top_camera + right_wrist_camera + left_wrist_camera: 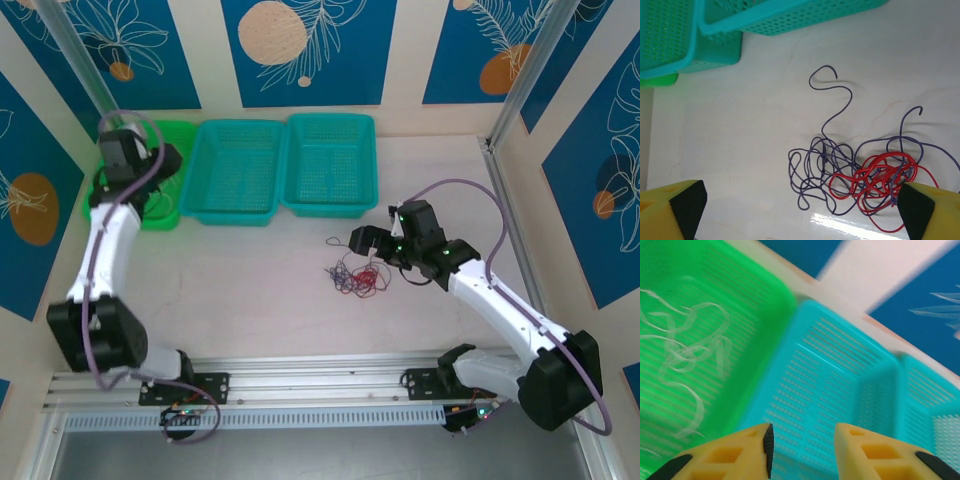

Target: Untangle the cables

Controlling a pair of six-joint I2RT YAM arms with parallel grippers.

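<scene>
Right of centre on the tabletop (pixel 250 310), nearer the middle than any edge: right gripper (pixel 368 240) (pixel 802 202), fingers (pixel 687 202) spread wide, nothing held between them.

Just beside it, flat on the tabletop: the cables (pixel 355 275), two of them knotted into one loose heap. Red wire (pixel 880 175) (pixel 368 278) bunched in tight loops on the side close to one yellow, black-tipped finger. Dark wire (pixel 815 170) (pixel 340 272) woven through the red, then spilling out in wider loops, with one hooked end reaching toward the far edge and a second curling free above the red bunch.

Along the far edge, side by side and touching: two teal baskets (pixel 235 212) (pixel 330 207), the left one (pixel 830 370) hard against a green basket (pixel 190 135) (pixel 765 295) in the far left corner.

Over that green basket: left gripper (pixel 165 165) (pixel 802 450), fingers (pixel 755 445) moderately parted, gripping nothing.

On the green basket's floor, well apart from the heap: whitish wire (pixel 685 355), in slack, blurred curls.
</scene>
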